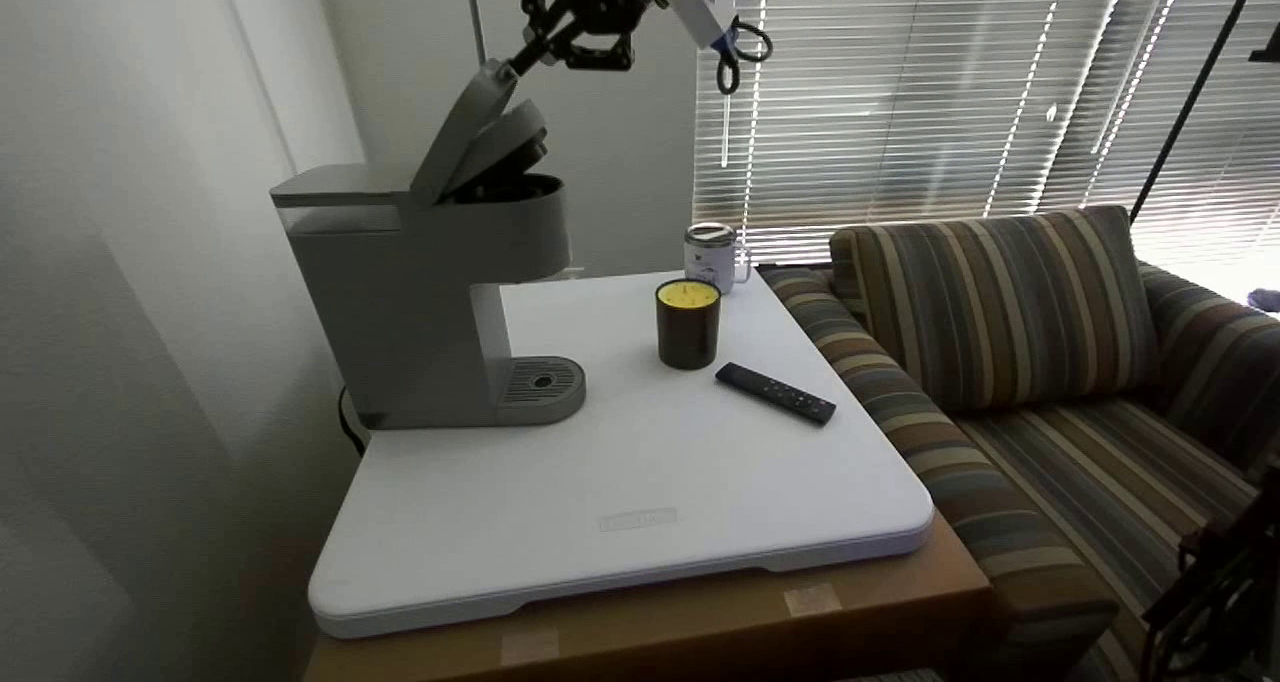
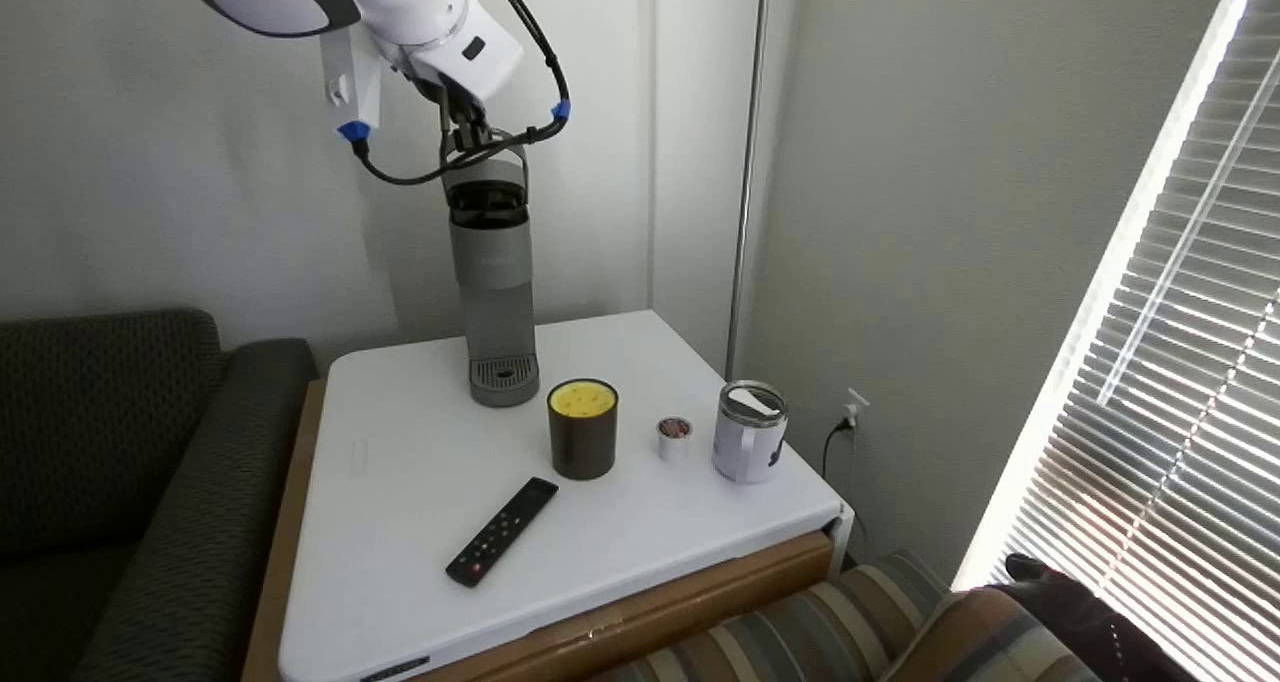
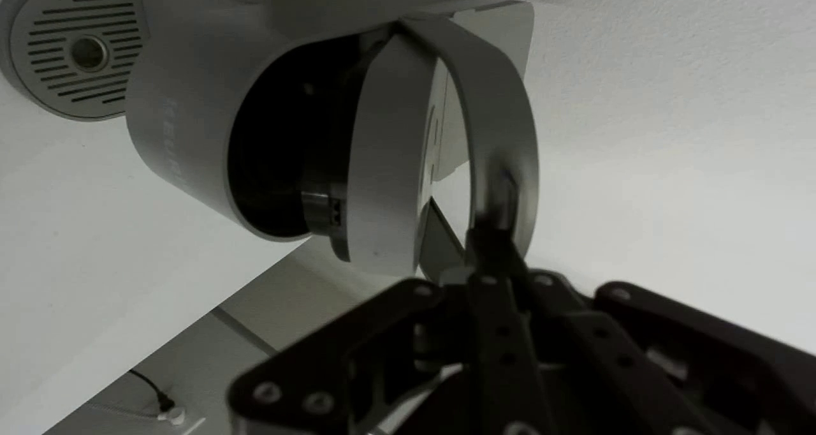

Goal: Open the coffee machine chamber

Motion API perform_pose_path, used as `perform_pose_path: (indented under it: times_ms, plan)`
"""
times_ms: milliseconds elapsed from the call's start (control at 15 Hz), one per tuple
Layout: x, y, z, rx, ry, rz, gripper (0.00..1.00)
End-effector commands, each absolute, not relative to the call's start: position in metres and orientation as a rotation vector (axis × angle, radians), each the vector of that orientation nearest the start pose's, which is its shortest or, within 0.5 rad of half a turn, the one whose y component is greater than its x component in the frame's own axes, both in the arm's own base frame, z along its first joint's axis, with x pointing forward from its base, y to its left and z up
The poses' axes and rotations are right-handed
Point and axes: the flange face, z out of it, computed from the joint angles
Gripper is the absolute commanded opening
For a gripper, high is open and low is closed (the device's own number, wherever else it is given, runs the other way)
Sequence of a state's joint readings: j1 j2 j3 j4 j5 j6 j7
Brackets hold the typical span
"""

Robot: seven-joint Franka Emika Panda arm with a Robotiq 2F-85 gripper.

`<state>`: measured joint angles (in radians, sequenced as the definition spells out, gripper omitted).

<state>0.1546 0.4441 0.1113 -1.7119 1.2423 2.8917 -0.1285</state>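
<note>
Coffee machine (image 1: 395,312), gray and boxy, upright at one edge of white tabletop (image 1: 600,472), back toward pale wall (image 1: 160,262); flat drip base (image 1: 545,392) out front. Chamber (image 1: 510,237) at top of the body, open: lid (image 3: 386,161) tilted up at an angle, dark interior (image 3: 274,154) exposed in all three views. Above lid, gray handle band (image 3: 497,103) tilted further back, with a gap narrowing to nothing low at the rear. In the wrist view, gripper (image 3: 494,243) at the handle band, with fingers (image 3: 500,320) together and tips against it or very nearly so. Cannot tell a true pinch from a mere push, with the pads out of sight. Same meeting point in an exterior view, at upper end of the band. Elsewhere on tabletop: dark jar (image 1: 688,332) with yellow top, near drip base but apart from it; black remote (image 1: 775,392) lying flat near the jar; lidded mug (image 2: 740,447) upright near the edge; small pale cup (image 2: 674,445) between jar and mug.
</note>
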Motion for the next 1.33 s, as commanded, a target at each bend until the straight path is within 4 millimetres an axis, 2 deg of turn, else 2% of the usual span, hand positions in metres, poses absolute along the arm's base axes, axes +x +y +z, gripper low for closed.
perform_pose_path:
  times_ms: [0,1267]
  plan:
    - [0.693,0.127,0.387,-2.113,0.849,-0.676,0.00]
    - [0.703,0.160,0.398,-2.119,0.839,-0.687,0.00]
